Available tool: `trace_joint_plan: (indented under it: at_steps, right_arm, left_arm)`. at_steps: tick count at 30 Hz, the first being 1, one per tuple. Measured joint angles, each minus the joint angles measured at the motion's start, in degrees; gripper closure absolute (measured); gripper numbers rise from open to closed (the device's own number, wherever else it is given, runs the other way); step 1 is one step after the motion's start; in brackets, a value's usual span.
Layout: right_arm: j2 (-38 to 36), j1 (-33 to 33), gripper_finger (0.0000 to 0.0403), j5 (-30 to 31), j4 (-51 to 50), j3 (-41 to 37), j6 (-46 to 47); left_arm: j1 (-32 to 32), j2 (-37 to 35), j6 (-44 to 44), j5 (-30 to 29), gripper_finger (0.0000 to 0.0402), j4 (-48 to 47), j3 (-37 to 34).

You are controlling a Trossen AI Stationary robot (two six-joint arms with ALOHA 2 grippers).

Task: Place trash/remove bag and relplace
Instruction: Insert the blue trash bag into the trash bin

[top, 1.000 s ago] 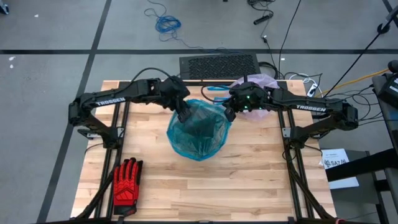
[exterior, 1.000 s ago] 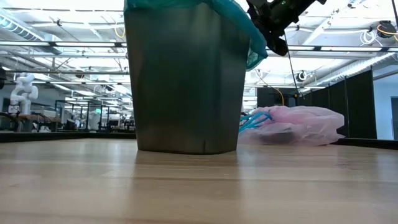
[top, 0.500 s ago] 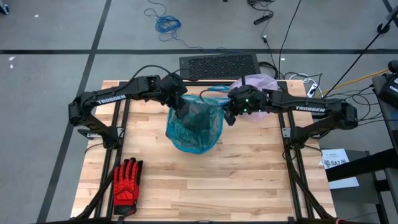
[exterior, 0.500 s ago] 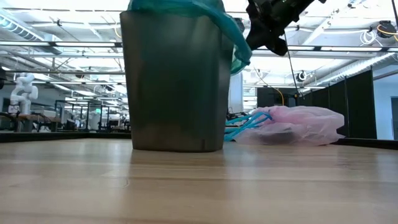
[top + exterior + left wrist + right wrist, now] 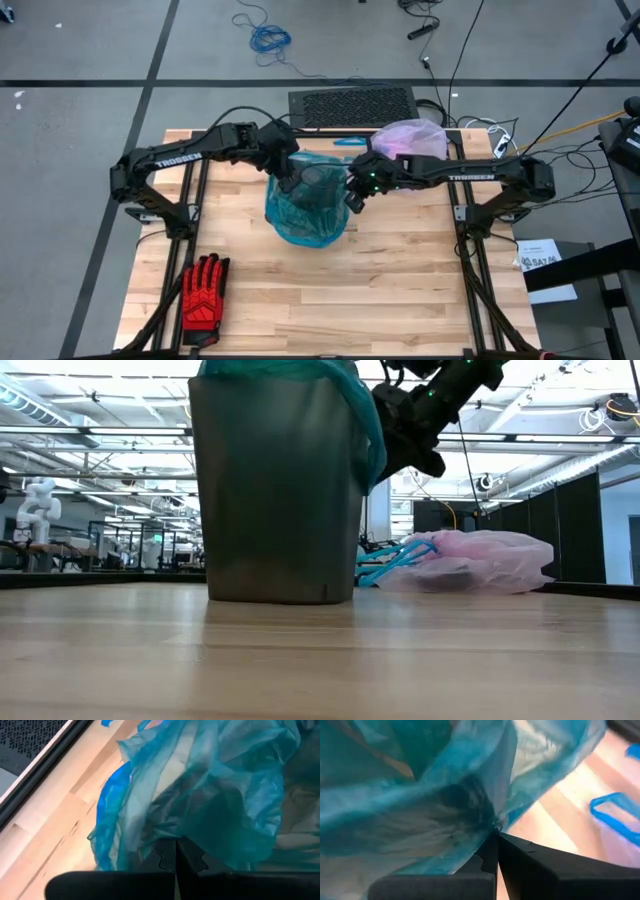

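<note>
Two tools pinch the teal bag (image 5: 305, 215) draped over the grey bin (image 5: 275, 500): the left tool (image 5: 288, 181) clamps its left rim, the right tool (image 5: 353, 194) its right rim. The pink bag (image 5: 412, 139) lies at the desk's (image 5: 400, 290) far edge, a red glove (image 5: 203, 291) near the front-left corner.
</note>
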Motion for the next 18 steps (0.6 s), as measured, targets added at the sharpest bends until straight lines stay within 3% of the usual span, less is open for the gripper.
trace_joint_plan:
  at_steps: [13, 18]
  right_arm:
    - [0.94, 0.31, 0.0403, -1.26, 0.35, 0.0, -0.32]
    - [0.94, 0.31, 0.0403, -1.24, 0.31, 0.0, -0.56]
  left_arm:
    - [-0.37, -5.5, -3.93, -3.07, 0.0402, -3.58, -0.18]
    - [-1.72, -6.59, -5.58, -3.45, 0.0401, -2.55, -4.56]
